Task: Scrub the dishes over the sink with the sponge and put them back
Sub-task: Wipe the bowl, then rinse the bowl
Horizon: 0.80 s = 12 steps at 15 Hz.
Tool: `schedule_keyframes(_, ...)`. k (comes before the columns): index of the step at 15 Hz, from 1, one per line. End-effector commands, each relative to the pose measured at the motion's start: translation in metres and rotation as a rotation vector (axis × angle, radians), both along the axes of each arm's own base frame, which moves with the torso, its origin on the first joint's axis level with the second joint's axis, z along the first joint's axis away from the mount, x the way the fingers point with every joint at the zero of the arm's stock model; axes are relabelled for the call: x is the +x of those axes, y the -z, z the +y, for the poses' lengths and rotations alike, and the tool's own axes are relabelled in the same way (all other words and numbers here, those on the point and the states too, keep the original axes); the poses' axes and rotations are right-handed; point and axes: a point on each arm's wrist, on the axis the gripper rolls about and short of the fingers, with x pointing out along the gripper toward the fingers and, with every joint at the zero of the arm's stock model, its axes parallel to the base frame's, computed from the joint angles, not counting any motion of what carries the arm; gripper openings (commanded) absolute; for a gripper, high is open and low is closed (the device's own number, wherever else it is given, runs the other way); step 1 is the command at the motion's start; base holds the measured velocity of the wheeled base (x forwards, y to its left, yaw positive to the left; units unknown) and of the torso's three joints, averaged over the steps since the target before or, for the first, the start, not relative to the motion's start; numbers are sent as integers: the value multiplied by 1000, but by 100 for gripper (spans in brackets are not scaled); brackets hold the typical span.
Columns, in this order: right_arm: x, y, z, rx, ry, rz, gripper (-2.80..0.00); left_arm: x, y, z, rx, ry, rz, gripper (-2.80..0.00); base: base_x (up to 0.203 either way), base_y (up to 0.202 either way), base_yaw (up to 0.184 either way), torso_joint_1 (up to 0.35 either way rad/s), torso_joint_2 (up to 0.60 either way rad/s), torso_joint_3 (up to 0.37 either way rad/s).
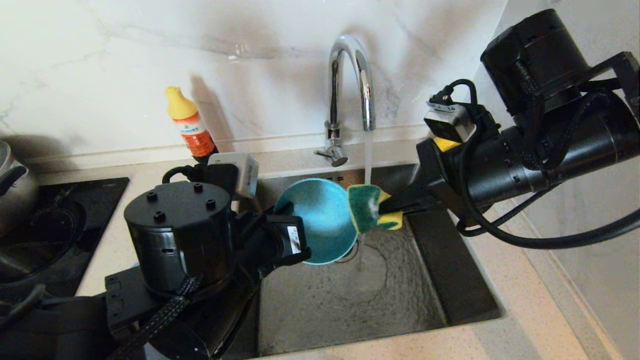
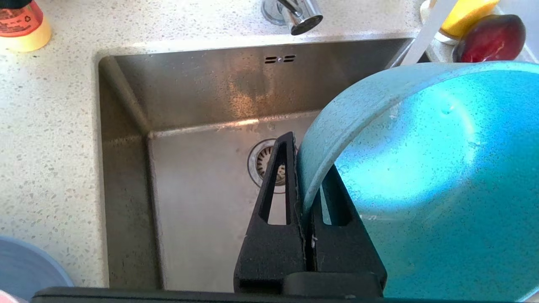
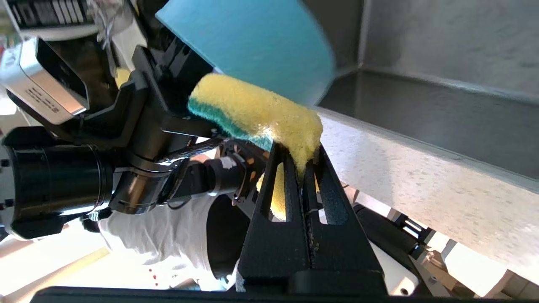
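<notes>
Over the sink (image 1: 350, 305) my left gripper (image 1: 296, 236) is shut on the rim of the small teal bowl (image 1: 320, 220), holding it tilted on edge with its hollow facing up toward my head. In the left wrist view one finger is inside the bowl (image 2: 421, 168) and one outside, left gripper (image 2: 305, 168). My right gripper (image 1: 389, 209) comes in from the right, shut on the yellow sponge (image 1: 369, 209). The sponge's yellow face is toward the bowl's right rim, under the water running from the chrome tap (image 1: 350, 75). The right wrist view shows the sponge (image 3: 261, 109) pinched in the right gripper (image 3: 300, 153) below the bowl (image 3: 252, 38).
An orange bottle with a yellow cap (image 1: 190, 125) stands at the back left by the wall. A steel pot (image 1: 15, 185) sits on the black hob (image 1: 60, 225) at far left. A pear (image 2: 467, 12) and an apple (image 2: 490, 35) lie beside the sink. A blue-grey plate (image 2: 25, 269) rests on the counter.
</notes>
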Motion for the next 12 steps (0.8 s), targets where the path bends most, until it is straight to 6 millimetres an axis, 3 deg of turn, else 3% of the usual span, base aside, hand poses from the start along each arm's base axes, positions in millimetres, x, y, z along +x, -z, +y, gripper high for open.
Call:
schedule_keyframes(1,-10,-9,-17,24,16,-10,-280,1,0,-1,2,2,-1,-280,0,0,0,0,0,0)
schedule_keyframes(6,-36,-18,-56,54,79,-35,-280,7,20,-7,65,79,129,-280,0,0,0,0,0,0)
schedule_keyframes(9,-62,-23,-75,67,104,-66,-280,20,29,-14,81,108,293,-280,0,0,0,0,0,0)
schedule_keyframes(12,-79,-20,-87,67,124,-66,-280,45,25,-24,28,119,456,-280,0,0,0,0,0,0)
